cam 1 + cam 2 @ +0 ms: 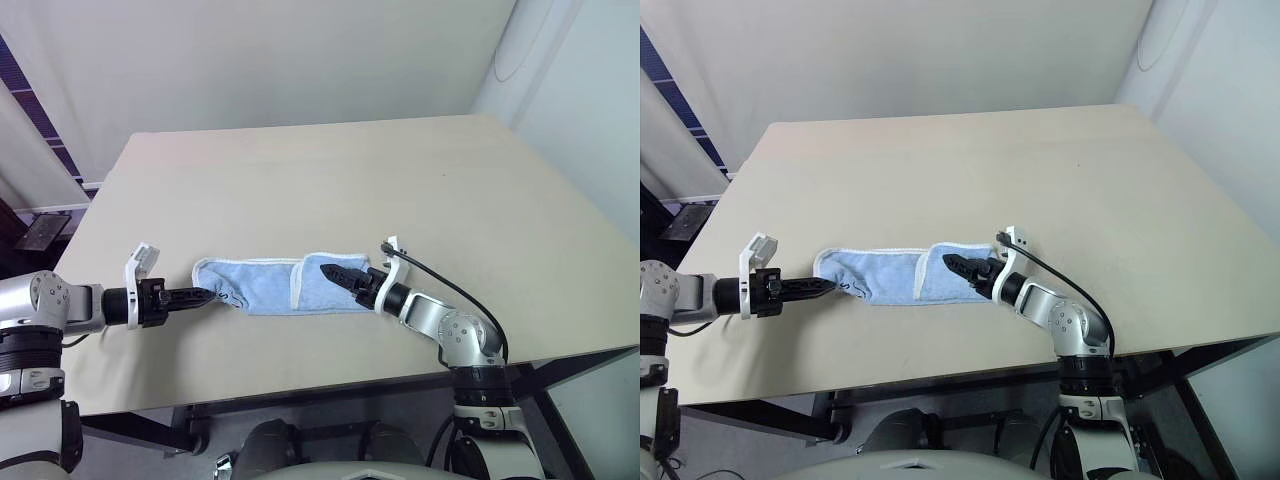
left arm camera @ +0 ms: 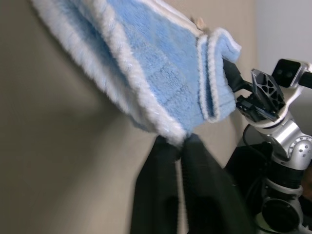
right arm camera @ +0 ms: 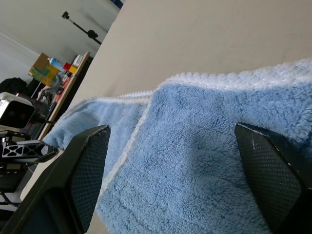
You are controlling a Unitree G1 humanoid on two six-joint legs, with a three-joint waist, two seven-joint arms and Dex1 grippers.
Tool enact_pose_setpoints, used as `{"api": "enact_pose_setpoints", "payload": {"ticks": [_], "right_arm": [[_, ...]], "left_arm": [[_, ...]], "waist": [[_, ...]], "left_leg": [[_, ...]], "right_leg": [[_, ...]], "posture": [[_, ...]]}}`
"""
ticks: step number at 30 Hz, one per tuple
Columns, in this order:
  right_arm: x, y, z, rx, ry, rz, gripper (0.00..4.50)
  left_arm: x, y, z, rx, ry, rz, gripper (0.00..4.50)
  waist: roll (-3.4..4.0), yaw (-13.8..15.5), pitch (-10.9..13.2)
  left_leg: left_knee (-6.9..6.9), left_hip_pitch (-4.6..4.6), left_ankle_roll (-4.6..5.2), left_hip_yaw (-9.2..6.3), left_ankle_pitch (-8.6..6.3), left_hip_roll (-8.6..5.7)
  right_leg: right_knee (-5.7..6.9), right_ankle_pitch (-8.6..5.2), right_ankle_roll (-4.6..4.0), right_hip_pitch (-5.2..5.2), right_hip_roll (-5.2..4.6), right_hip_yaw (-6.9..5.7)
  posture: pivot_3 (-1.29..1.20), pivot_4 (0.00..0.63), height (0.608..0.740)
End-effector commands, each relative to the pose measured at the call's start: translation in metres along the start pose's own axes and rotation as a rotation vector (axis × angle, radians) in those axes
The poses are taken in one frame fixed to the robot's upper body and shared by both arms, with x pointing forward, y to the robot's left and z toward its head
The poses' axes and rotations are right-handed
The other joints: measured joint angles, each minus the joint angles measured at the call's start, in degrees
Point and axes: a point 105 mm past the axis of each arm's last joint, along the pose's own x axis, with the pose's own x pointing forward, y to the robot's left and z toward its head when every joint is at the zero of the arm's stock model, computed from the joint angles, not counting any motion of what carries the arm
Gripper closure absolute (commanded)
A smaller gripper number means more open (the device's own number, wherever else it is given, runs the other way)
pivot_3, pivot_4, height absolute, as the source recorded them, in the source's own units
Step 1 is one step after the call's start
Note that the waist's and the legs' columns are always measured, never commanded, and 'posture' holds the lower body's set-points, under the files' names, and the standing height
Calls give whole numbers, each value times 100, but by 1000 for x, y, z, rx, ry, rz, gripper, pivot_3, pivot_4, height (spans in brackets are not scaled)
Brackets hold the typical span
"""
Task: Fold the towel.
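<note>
The towel (image 1: 262,284) is a light blue terry cloth with white edging, lying as a long strip near the table's front edge. Its right end is folded back over itself. My left gripper (image 1: 208,296) is shut on the towel's left end; in the left wrist view the two black fingers (image 2: 158,185) pinch the fluffy white edge (image 2: 173,136). My right gripper (image 1: 333,272) is open over the folded right part. In the right wrist view its fingers (image 3: 87,165) are spread wide with the towel (image 3: 195,146) lying under them.
The beige table (image 1: 330,180) stretches wide behind the towel. Its front edge (image 1: 300,385) runs close below both grippers. A wall stands behind the table, and dark furniture (image 1: 40,232) sits off its left side.
</note>
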Motion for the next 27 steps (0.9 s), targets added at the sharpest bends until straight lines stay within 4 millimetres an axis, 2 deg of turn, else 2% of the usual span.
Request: {"api": "enact_pose_setpoints", "payload": {"ticks": [1,7,14,18,23,27], "right_arm": [[0,0,9,-17,-24,-5,230],[-1,2,6,-55,-11,6,230],[-13,15,13,-85,-47,97,230],[-24,21,21,-104,-88,141,230],[-36,25,32,-114,-138,169,230],[-43,15,39,-113,-185,107,230]], "left_arm": [[-5,-8,6,24,-38,-8,4461],[-7,-13,14,92,-68,13,4461],[-5,-37,35,231,-116,-45,4461],[6,-58,35,330,-74,-125,4461],[21,-81,24,416,20,-237,4461],[43,-100,18,492,108,-352,4461]], "waist": [[0,0,0],[-1,9,-1],[-2,29,0],[-2,16,0],[-2,9,1],[-2,50,2]], "left_leg": [[0,0,0,0,0,0],[6,0,0,0,0,0],[7,-1,-1,0,0,0],[7,-1,0,2,-1,0],[6,-2,0,2,0,0],[8,-2,0,2,0,2]], "right_leg": [[1,0,0,0,1,0],[2,0,0,2,1,-3],[1,1,0,2,0,-3],[-3,0,0,3,1,-3],[-3,0,0,2,3,-4],[-1,0,0,4,7,-6]], "posture": [[0,0,716],[0,0,716],[0,0,716],[0,0,716],[0,0,716],[0,0,716]]}}
